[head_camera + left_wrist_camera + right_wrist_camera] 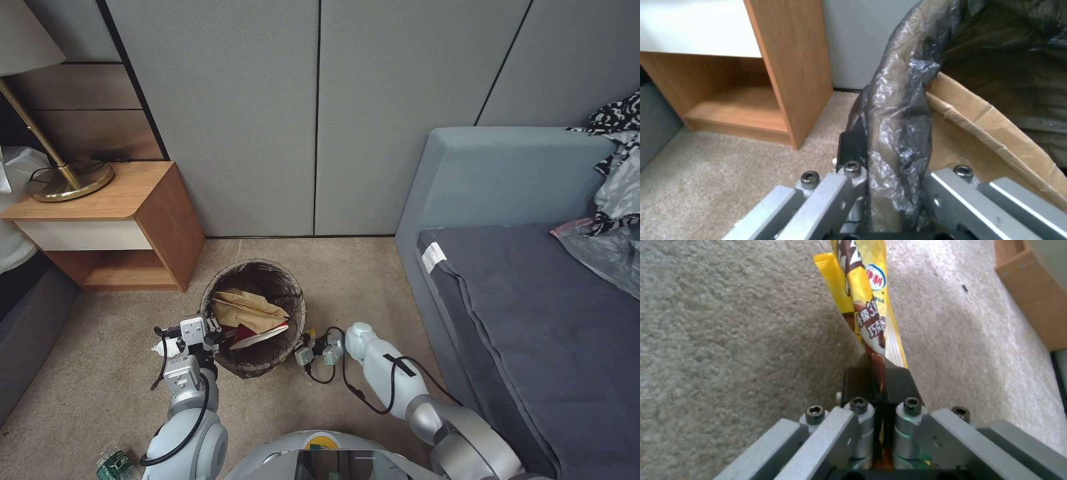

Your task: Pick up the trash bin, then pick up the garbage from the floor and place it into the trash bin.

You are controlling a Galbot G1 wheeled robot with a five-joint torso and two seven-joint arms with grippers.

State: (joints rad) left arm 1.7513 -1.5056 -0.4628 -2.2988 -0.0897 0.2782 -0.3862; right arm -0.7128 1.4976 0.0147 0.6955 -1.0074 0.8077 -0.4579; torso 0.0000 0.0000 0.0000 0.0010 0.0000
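We hold the bin (257, 319) with our left tool (215, 328), which is clamped on the near-left part of its rim; in the left wrist view the tool's fingers (852, 148) pinch the dark bag (896, 133) folded over that rim. The bin is held up off the carpet (347, 267) between the nightstand (110, 223) and the bed (520, 287), close to the wall. Inside it lie a tan paper bag (248, 308) and a red-white wrapper (257, 333); the tan bag (996, 133) also shows just past the rim in the left wrist view.

Our right tool (308, 345) sits low, just right of the bin and outside its wall. It is closed narrow on a yellow packet (869, 306): the right wrist view shows the packet pinched between the two black pads (856, 383), with the rest of it sticking out past them over the carpet (729, 323).

A white tissue (162, 347) lies on the floor just left of our left tool. A green bottle (115, 463) lies on the carpet beside our left arm, near the base. A brass lamp (67, 177) stands on the nightstand.
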